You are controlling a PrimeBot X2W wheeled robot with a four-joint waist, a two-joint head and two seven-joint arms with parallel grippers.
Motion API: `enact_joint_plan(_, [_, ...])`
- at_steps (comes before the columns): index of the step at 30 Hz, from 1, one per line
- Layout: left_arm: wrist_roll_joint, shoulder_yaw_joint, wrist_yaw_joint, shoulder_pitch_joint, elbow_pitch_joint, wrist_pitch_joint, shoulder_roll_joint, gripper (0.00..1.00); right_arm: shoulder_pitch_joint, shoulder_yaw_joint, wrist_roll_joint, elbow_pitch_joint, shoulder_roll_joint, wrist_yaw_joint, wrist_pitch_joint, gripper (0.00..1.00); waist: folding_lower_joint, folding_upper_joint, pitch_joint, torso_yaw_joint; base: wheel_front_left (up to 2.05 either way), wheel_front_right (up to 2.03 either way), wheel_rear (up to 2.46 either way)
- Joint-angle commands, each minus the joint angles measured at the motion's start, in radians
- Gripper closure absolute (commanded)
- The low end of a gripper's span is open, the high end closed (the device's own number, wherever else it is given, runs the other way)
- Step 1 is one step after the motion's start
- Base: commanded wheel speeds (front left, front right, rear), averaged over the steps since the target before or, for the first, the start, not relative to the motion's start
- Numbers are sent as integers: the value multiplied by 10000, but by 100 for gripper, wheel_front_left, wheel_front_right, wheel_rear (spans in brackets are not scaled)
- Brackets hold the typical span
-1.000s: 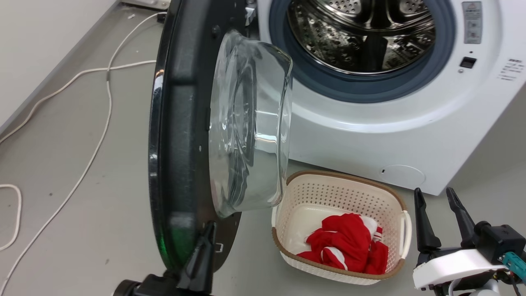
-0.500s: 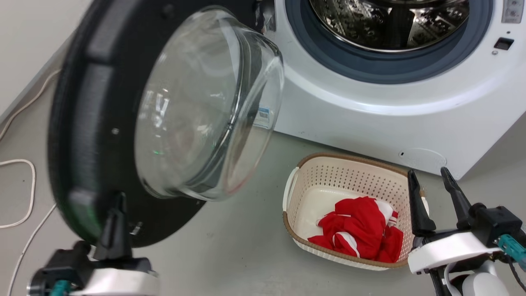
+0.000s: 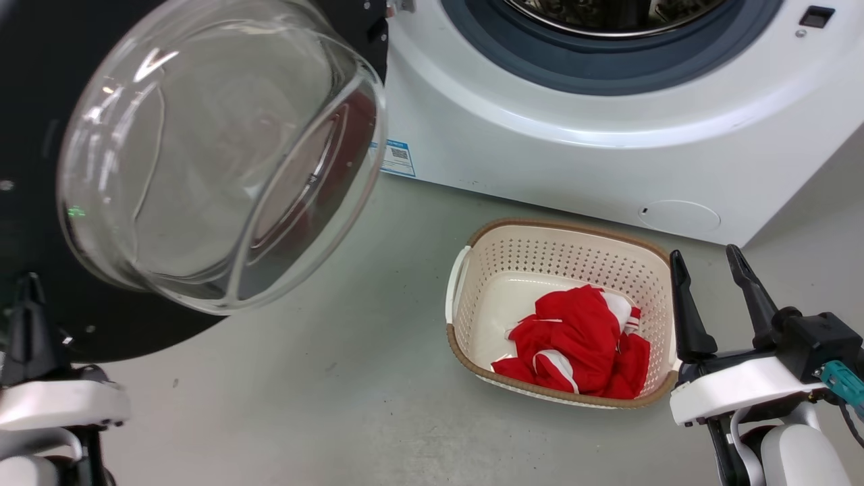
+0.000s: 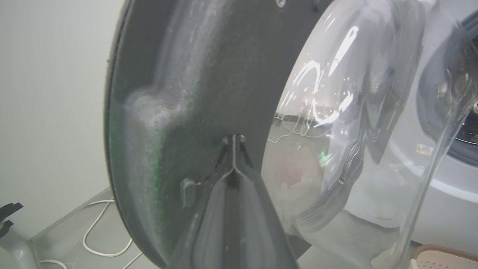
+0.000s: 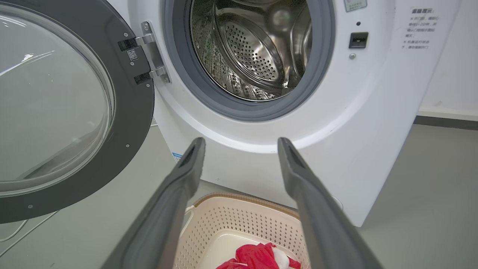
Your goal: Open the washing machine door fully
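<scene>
The washing machine door (image 3: pixel 40 54) stands swung out to the left, its black inner face and bulging glass bowl (image 3: pixel 216 155) turned toward me. My left gripper (image 3: pixel 27 280) is at the door's lower edge. In the left wrist view this gripper (image 4: pixel 233 139) is shut, its tip against the door's black inner face (image 4: pixel 179 74) beside the glass bowl (image 4: pixel 336 112). My right gripper (image 3: pixel 704 253) stands open over the basket's right rim, with nothing in it. The right wrist view shows the door (image 5: pixel 129 97) on its metal hinge (image 5: pixel 151 48), well clear of the steel drum (image 5: pixel 257 45).
A cream basket (image 3: pixel 466 283) holding red cloth (image 3: pixel 580 344) sits on the grey floor before the white machine front (image 3: pixel 540 155). A small round white flap (image 3: pixel 678 216) is low on the machine. White cables (image 4: pixel 101 250) lie by the left wall.
The door has swung much wider to the left, now showing more of its inner face. My left gripper moved left with it. The head camera has shifted. The right gripper stays open.
</scene>
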Motion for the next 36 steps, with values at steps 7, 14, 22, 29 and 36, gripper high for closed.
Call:
enact_joint_plan(7, [215, 1141, -608, -571, 922, -23, 152, 100, -179, 32, 34, 71, 19, -7, -83, 0, -1, 0, 111, -299, 0, 0, 0])
enact_joint_plan(14, [883, 1617, -939, -192, 837, -23, -471, 100, 5, 8, 218, 368, 19, -7, -272, 0, -1, 0, -265, -435, 0, 0, 0])
enact_joint_plan(22, [1811, 1451, -1362, 713, -430, -24, -1376, 100, 195, -81, 462, 698, 19, -7, -489, 0, -1, 0, -961, -599, 0, 0, 0])
enact_joint_plan(29, [2477, 634, -1573, 1488, -1320, -24, -2259, 0, 364, -143, 553, 841, 20, -7, -611, 0, -1, 0, -1397, -883, 0, 0, 0])
enact_joint_plan(36, [2680, -25, -1764, 1819, -1452, -24, -2633, 0, 520, -125, 494, 861, 20, -7, -635, 0, -1, 0, -1667, -1279, 0, 0, 0])
